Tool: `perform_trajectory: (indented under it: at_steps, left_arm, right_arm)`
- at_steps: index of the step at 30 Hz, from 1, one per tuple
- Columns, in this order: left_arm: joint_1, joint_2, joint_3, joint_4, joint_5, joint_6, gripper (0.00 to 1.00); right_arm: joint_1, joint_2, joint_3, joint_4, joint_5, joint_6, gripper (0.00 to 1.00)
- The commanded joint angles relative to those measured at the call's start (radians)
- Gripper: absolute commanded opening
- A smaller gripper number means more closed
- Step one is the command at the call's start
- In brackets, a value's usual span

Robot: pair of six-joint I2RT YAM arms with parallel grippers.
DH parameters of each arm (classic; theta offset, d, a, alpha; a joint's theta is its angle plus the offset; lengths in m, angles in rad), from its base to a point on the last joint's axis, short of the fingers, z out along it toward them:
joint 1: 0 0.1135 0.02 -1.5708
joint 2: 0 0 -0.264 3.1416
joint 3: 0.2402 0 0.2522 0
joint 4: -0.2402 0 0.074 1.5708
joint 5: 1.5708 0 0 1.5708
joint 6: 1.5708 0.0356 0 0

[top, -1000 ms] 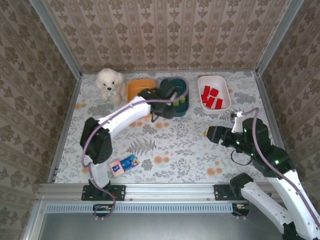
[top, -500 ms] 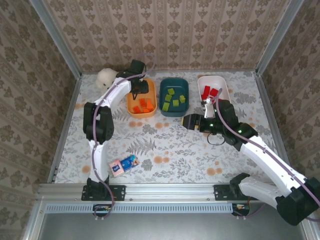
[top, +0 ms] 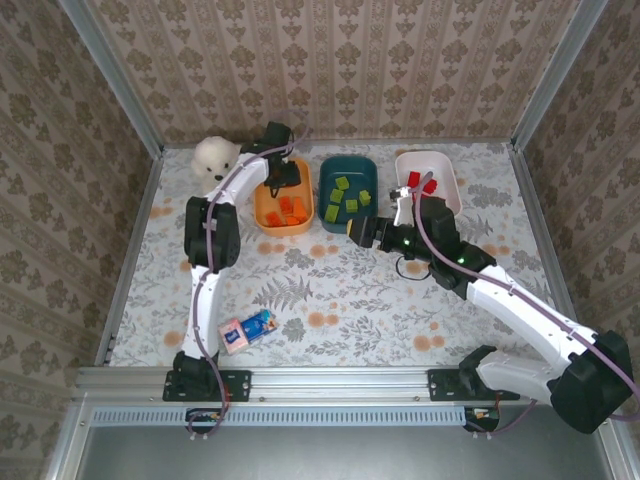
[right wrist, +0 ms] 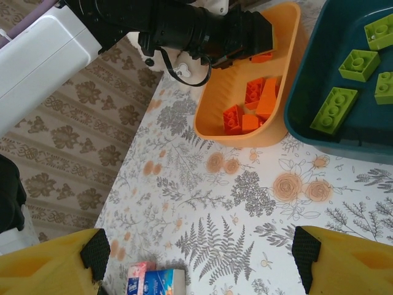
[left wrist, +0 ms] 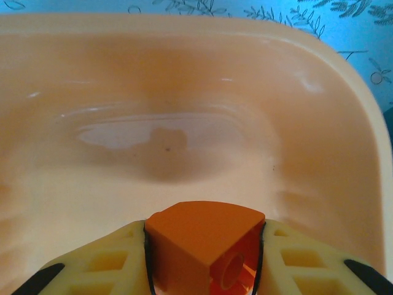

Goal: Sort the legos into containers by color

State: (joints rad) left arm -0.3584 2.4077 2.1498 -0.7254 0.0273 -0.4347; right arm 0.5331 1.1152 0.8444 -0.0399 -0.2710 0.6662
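Orange brick (left wrist: 206, 243) is clamped between the yellow fingers (left wrist: 92, 264) of the left gripper (top: 282, 178). It is held low over the floor of the orange tub (left wrist: 184, 92), at the tub's far end. The brick's round hollow faces the wrist camera. Left gripper is clenched on that brick, both pads against its sides.

More orange bricks (top: 290, 209) lie loose inside the orange tub, toward its near end. The right wrist view shows them bunched, some touching.

Teal tub (top: 348, 161) stands just right of the orange tub, long sides parallel. Several lime green bricks (top: 343, 184) lie scattered inside it.

White tub (top: 451, 186) is further right of the orange tub, beyond the teal one. Red bricks (top: 414, 179) are inside it, partly hidden by the right arm.

Right gripper (right wrist: 202, 264) hangs over the floral table (top: 330, 290), right of the orange tub's near end, off the teal tub's near corner. Its fingers (right wrist: 350, 258) are spread wide with nothing between them.

Plush dog (top: 212, 157) sits just left of the orange tub's far end, partly behind the left arm.

Pink-and-blue packet (top: 247, 329) lies well apart from the orange tub, nearer the table's front edge and slightly left.
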Motion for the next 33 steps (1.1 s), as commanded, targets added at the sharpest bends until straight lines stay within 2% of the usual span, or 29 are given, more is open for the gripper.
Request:
perform_trajectory:
  at_steps: [1,6,13,18,20,21,22,26,30,31,33]
  left_arm:
    - [0.007,0.026,0.023,-0.045,0.047,-0.035,0.4]
    - [0.006,-0.001,0.027,-0.063,0.079,-0.049,0.5]
    - [0.006,-0.172,-0.05,-0.013,0.071,-0.099,0.66]
    - [0.007,-0.311,-0.076,-0.025,0.056,-0.111,0.68]
    - [0.012,-0.412,-0.143,-0.012,0.047,-0.118,0.7]
    - [0.014,-0.463,-0.187,0.002,0.042,-0.123,0.75]
    - [0.02,-0.527,-0.251,0.031,0.045,-0.126,0.99]
    - [0.053,-0.805,-0.549,0.134,0.052,-0.145,1.0]
    - [0.097,-1.04,-0.762,0.049,-0.072,-0.156,1.0]
    - [0.105,-1.089,-0.807,0.015,-0.138,-0.154,1.0]
    - [0.097,-1.187,-0.895,-0.048,-0.353,-0.163,1.0]
  right_arm:
    - [0.004,0.014,0.016,0.027,0.026,-0.004,0.81]
    - [0.004,0.038,0.049,-0.009,0.024,-0.028,0.82]
    - [0.001,0.023,0.113,-0.088,0.083,-0.115,0.83]
    - [-0.002,-0.003,0.196,-0.187,0.167,-0.206,0.84]
    - [-0.008,-0.022,0.232,-0.252,0.251,-0.231,0.88]
    - [-0.012,-0.027,0.248,-0.279,0.282,-0.238,0.91]
    - [-0.017,-0.031,0.267,-0.319,0.32,-0.246,0.97]
    - [-0.03,-0.055,0.318,-0.434,0.464,-0.256,1.0]
    - [-0.031,-0.126,0.301,-0.462,0.61,-0.266,1.0]
    - [-0.031,-0.139,0.286,-0.471,0.672,-0.267,1.0]
    - [-0.036,-0.131,0.276,-0.57,0.882,-0.18,1.0]
